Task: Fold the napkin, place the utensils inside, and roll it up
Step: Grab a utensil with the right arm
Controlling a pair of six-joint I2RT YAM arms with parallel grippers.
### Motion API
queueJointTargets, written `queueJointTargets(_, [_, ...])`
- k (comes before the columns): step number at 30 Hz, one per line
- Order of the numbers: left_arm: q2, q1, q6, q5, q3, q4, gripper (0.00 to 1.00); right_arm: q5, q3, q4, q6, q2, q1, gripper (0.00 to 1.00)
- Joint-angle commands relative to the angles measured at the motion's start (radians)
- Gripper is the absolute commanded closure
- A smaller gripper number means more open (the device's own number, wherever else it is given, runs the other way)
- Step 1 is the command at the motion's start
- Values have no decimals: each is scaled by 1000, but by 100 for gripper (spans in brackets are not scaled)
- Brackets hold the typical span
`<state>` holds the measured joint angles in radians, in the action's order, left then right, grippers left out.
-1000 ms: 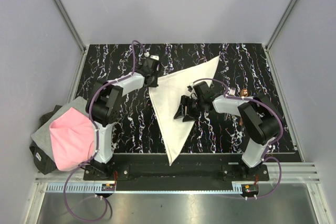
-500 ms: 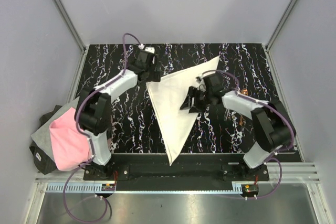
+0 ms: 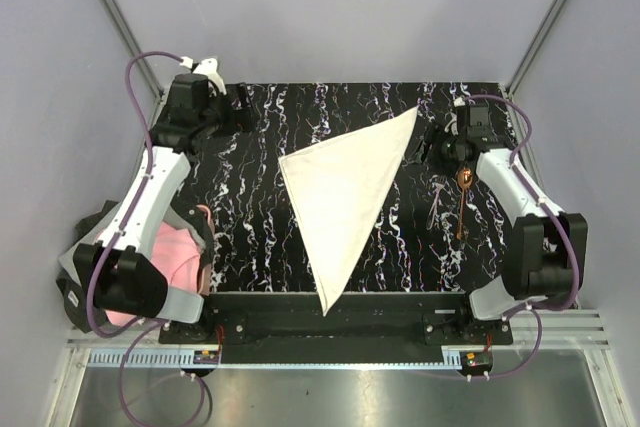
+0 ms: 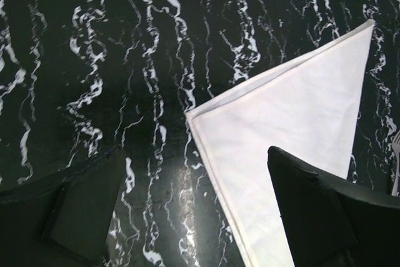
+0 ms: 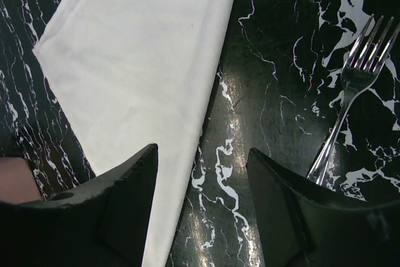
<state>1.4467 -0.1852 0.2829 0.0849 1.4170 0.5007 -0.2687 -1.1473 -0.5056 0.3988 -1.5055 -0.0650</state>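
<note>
Now, left gripper (image 4: 197, 173): jaws spread wide, nothing held; it hangs over the far left corner of the table, clear of the cloth.
right gripper (image 5: 201, 154): jaws apart, holding nothing, above the far right part of the table, between the napkin's edge and the fork.
napkin (image 3: 345, 187): cream cloth folded into a triangle, flat mid-table, one tip toward the far right, the long tip at the near edge.
fork (image 5: 350, 98): silver, flat on the table, right of the napkin.
copper-brown utensil (image 3: 463, 207): lying lengthwise beside the right arm.
table (image 3: 250, 227): black, white-veined.
pink and grey cloth (image 3: 180, 247): off the left edge, partly behind the left arm.
</note>
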Motion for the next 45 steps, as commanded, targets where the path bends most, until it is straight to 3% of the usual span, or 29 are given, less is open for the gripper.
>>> queueJointTargets(1, [-77, 1, -45, 41, -95, -5, 1, 52, -91, -44, -25, -85, -10, 33])
queueJointTargets(9, [-77, 1, -67, 142, -118, -4, 1, 313, -124, -154, -84, -165, 10, 35])
queueJointTargets(19, [-92, 1, -74, 142, -132, -8, 1, 281, -120, -148, -77, -327, 39, 45])
queueJointTargets(28, [-78, 1, -62, 159, -130, -8, 1, 290, -92, -148, -77, -372, 39, 51])
queueJointTargets(35, [-88, 1, -59, 158, -130, -8, 1, 307, -60, -152, -80, -394, 39, 65])
queueJointTargets(38, [-95, 1, -59, 156, -130, -8, 1, 292, -55, -151, -89, -398, 39, 86])
queueJointTargets(39, [-97, 1, -59, 156, -130, -8, 1, 283, -57, -152, -89, -397, 39, 100])
queueJointTargets(45, [-106, 1, -54, 154, -130, -11, 1, 171, -88, -157, -38, -294, 13, 100])
